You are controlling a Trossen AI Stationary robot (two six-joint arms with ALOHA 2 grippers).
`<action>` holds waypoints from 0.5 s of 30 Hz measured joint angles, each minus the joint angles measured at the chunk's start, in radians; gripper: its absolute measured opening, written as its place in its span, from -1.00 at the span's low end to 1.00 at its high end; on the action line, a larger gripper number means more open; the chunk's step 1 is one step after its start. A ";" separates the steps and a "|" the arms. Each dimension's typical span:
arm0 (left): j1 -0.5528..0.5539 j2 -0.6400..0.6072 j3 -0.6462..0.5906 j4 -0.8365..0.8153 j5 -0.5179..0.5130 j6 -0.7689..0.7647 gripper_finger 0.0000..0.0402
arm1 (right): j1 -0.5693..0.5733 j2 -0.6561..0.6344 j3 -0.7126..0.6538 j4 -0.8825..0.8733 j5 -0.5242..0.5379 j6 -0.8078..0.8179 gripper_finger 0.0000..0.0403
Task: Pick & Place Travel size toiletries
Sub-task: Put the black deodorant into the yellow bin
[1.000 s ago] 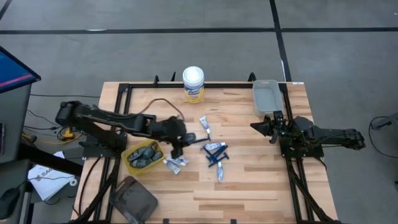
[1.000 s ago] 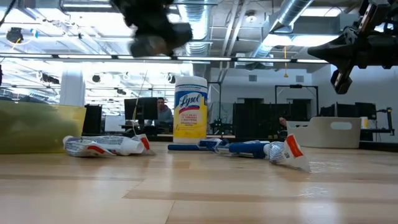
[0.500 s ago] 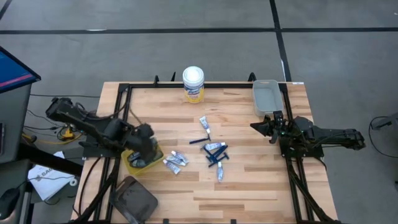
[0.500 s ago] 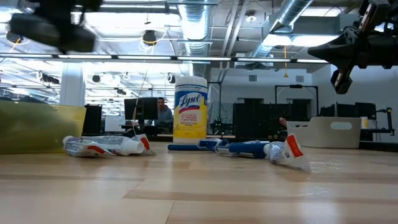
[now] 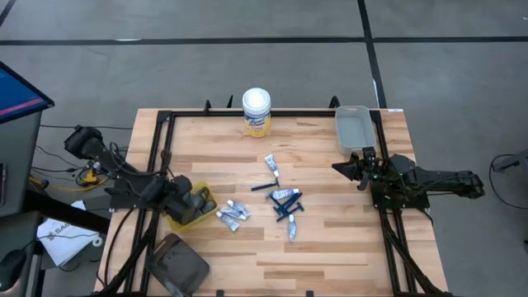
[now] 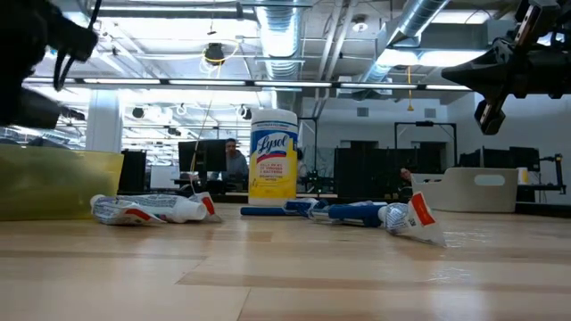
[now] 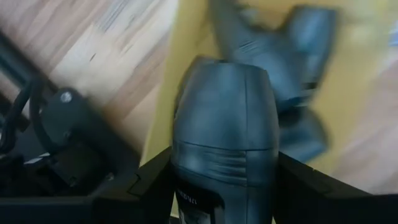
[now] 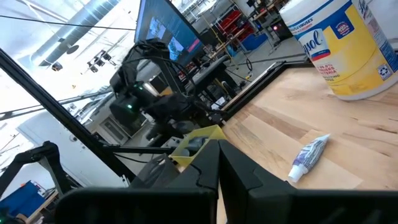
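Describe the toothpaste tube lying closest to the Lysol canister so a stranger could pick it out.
Start at the Lysol canister on the table's far edge. Coming toward the table's middle, the first item is a small white tube, its cap end close to a dark blue razor. The other tubes lie farther off, by the other blue razors or the yellow bin.

Dark jointed arms (image 5: 124, 169) — black cabling

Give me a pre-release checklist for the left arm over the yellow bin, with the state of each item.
1. Left hand grips a dark grey stick: ok.
2. Hand sits over the yellow bin: ok.
3. Room in the bin among the grey sticks already there: cannot tell.
4. Right hand parked shut near the grey tray, out of the way: ok.
5. Toiletries left on the table, tubes and blue razors: not ok, still to be picked.
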 joint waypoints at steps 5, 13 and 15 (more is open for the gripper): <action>0.008 0.000 -0.066 0.034 0.007 -0.015 0.03 | 0.000 0.000 0.000 0.000 0.000 0.000 -1.00; 0.014 0.000 -0.116 0.148 -0.053 -0.009 0.03 | 0.000 0.000 0.000 0.000 0.000 0.000 -1.00; 0.014 0.000 -0.116 0.148 -0.054 -0.009 0.03 | 0.000 0.000 0.000 0.000 0.000 0.000 -1.00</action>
